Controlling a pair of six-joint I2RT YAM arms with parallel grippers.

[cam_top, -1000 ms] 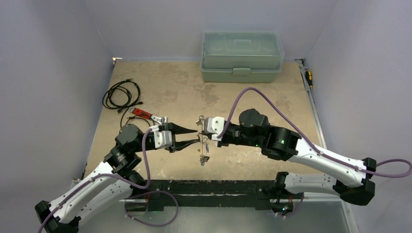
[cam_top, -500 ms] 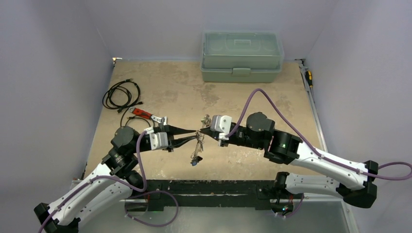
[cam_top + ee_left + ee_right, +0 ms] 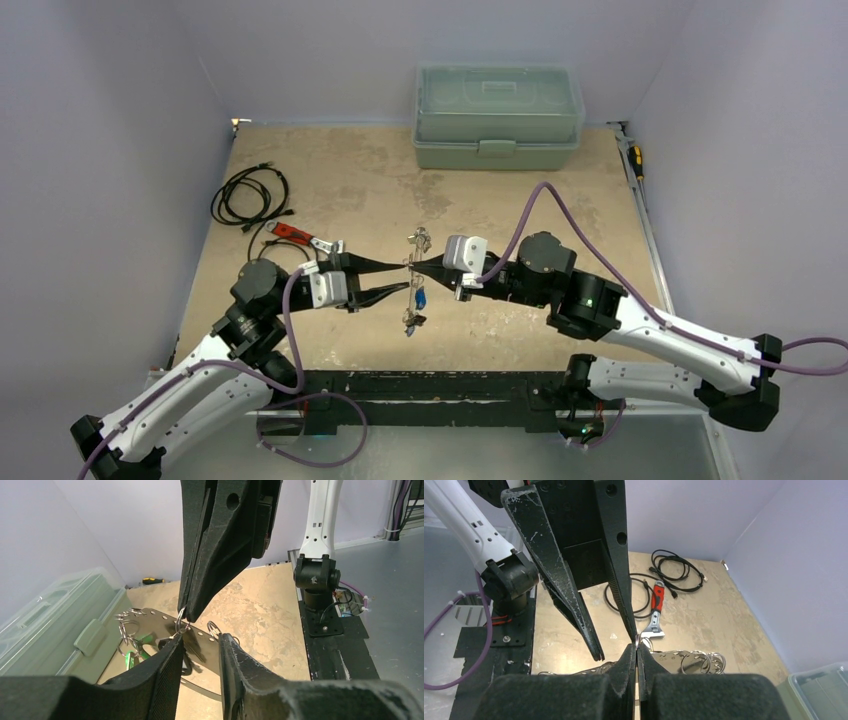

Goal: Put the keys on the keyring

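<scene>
The keyring [image 3: 200, 630], a grey metal loop with small holes, hangs in the air between my two grippers; it also shows in the right wrist view [image 3: 674, 656]. Several keys [image 3: 411, 318] dangle below it, one with a blue head [image 3: 419, 297]; green heads [image 3: 132, 656] show in the left wrist view. My right gripper [image 3: 417, 267] [image 3: 636, 647] is shut on a small split ring [image 3: 637, 641] at the loop. My left gripper [image 3: 405, 277] [image 3: 201, 639] is open, one fingertip touching that ring and the loop running across between its fingers.
A green toolbox [image 3: 498, 115] stands at the back. A coiled black cable [image 3: 250, 195] and a red-handled wrench [image 3: 300, 235] lie on the left. A screwdriver [image 3: 635, 160] lies along the right edge. A black rail [image 3: 430, 385] runs along the near edge.
My right wrist has drawn back to the right while its tip stayed at the ring. The hanging keys have swung, and the blue key now shows. My left gripper has barely moved.
</scene>
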